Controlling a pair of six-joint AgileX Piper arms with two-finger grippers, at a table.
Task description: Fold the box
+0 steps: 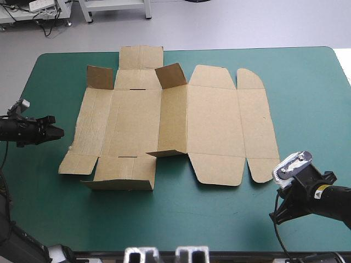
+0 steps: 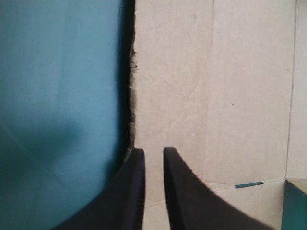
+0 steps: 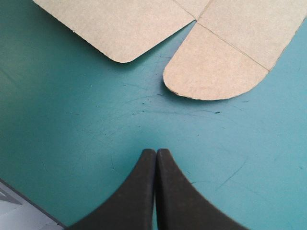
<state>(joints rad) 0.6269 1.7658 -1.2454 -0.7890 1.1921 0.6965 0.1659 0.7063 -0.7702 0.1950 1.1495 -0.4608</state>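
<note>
The brown box (image 1: 214,126) lies as a cut sheet on the middle of the teal-green table, mostly flat. Two small flaps at its back stand up (image 1: 171,75), and the front-left wall (image 1: 123,176) is tilted up. My left gripper (image 1: 59,131) hovers just off the sheet's left edge. In the left wrist view its fingers (image 2: 153,149) are open by a narrow gap, with nothing between them and the box (image 2: 216,96) ahead. My right gripper (image 1: 276,215) is shut and empty near the front right. Ahead of it (image 3: 156,150) lies the sheet's rounded corner flap (image 3: 216,72).
Bare teal-green cover (image 1: 181,219) runs along the front of the table between the arms. The table's front edge (image 3: 14,213) shows close behind my right gripper. More bare cover lies to the right of the sheet (image 1: 307,109).
</note>
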